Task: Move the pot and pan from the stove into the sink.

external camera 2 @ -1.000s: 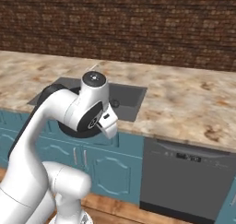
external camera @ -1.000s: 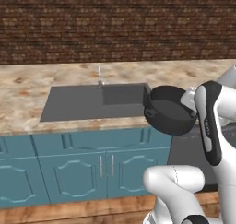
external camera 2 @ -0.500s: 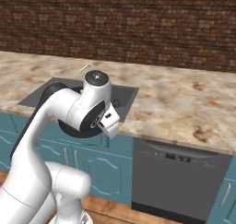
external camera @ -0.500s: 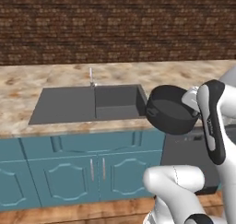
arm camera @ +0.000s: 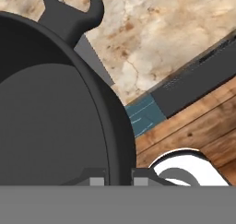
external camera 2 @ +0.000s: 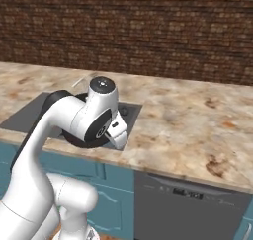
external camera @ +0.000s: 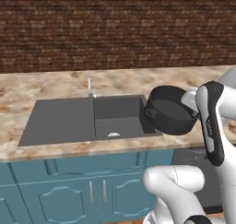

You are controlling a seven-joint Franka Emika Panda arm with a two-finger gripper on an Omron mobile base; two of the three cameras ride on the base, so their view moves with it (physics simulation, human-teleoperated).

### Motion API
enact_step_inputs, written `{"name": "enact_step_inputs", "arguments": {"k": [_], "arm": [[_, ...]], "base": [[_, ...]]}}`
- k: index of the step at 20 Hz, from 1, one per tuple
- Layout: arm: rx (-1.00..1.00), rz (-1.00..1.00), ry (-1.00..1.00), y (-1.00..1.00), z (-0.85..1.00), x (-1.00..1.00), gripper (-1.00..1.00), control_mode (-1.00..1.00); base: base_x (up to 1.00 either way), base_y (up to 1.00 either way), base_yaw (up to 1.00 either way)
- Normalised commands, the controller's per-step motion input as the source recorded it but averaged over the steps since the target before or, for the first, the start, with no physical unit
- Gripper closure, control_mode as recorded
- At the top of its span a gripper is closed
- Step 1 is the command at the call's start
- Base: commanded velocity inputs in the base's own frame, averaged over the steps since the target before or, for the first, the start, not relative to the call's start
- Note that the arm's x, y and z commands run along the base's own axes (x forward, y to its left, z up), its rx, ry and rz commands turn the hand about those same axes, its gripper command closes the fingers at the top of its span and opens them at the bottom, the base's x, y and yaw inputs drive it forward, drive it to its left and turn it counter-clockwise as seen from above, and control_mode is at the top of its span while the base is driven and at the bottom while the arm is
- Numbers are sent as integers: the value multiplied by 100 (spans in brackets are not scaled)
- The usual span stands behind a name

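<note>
- We see the pincer (arm camera: 116,180) clamped on the rim of the pot (external camera: 169,110); in the hand view its two fingertips (arm camera: 96,181) sit one on each side of the pot's wall, close together with only that thin wall between them.
- We take the pot to be carried clear of the surface (external camera: 55,149): in the left base view it hangs tilted, its open mouth turned partly toward the camera, at the right edge of the sink (external camera: 60,121).
- Relative to the sink, the pot overlaps the right rim of the sunken basin, and the flat drainboard lies on the far side of the basin from it.
- One small loop handle of the pot (arm camera: 73,6) points away from the pincer in the hand view, on the rim partway round from the gripped spot.
- In the right base view we see only a dark arc of the pot (external camera 2: 79,140) behind the robot's wrist, over the sink's near corner (external camera 2: 20,116).
- The thin silver faucet (external camera: 90,88) stands at the back of the sink, well apart from the pot.
- We cannot tell whether the pot's lowest edge touches the sink's rim.
</note>
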Motion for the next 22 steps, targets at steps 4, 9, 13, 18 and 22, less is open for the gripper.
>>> {"name": "enact_step_inputs", "arguments": {"k": [4,9,13,18,22], "arm": [[0,0,0,0,0,0,100,100],[0,0,0,0,0,0,100,100],[0,0,0,0,0,0,100,100],[0,0,0,0,0,2,100,-100],[0,5,2,16,-3,14,100,-100]], "base": [[73,7,-5],[64,9,-6],[18,5,-3],[0,0,0],[0,0,0]]}}
